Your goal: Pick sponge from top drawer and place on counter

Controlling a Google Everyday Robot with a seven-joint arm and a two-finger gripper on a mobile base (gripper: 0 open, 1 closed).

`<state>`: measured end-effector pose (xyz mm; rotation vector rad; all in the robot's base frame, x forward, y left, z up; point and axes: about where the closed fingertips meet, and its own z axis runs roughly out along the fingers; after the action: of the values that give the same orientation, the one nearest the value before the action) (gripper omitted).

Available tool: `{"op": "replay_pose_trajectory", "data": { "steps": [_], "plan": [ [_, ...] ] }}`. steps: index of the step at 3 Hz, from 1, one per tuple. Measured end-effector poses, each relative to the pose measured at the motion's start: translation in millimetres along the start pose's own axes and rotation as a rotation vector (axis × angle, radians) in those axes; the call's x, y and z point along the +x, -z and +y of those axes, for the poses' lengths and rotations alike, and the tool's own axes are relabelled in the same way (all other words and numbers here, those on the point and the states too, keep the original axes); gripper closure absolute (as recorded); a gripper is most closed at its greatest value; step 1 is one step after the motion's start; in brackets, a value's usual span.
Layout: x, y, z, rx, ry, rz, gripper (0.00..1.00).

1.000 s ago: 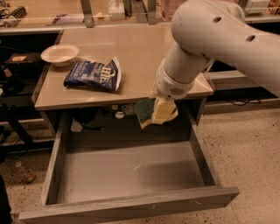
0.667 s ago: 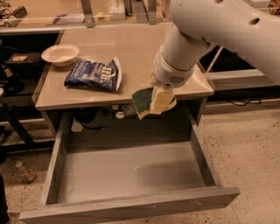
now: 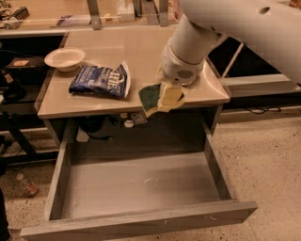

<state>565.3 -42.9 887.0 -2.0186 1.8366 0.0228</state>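
My gripper [image 3: 165, 98] hangs from the white arm over the front edge of the beige counter [image 3: 122, 52]. It is shut on the sponge [image 3: 151, 98], whose dark green top faces left and whose yellow base shows at its lower edge. The sponge is held above the counter's front edge, to the right of the chip bag. The top drawer [image 3: 141, 183] is pulled wide open below, and its flat grey bottom shows nothing in it.
A blue chip bag [image 3: 101, 81] lies on the counter's left half. A white bowl [image 3: 64, 58] stands at its far left. A pale shelf with metal posts [image 3: 94, 12] runs behind. A small bottle [image 3: 27, 184] lies on the speckled floor at left.
The arm has risen and moved back and left with the sponge, from in front of the counter's edge to above the edge.
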Motion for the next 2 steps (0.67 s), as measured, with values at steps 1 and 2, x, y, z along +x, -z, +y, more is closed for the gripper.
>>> {"op": "replay_pose_trajectory", "data": {
  "steps": [1, 2],
  "plan": [
    [-10.8, -0.3, -45.6, 0.006, 0.008, -0.009, 1.0],
    [-25.2, -0.4, -88.7, 0.008, 0.028, -0.012, 1.0]
  ]
}}
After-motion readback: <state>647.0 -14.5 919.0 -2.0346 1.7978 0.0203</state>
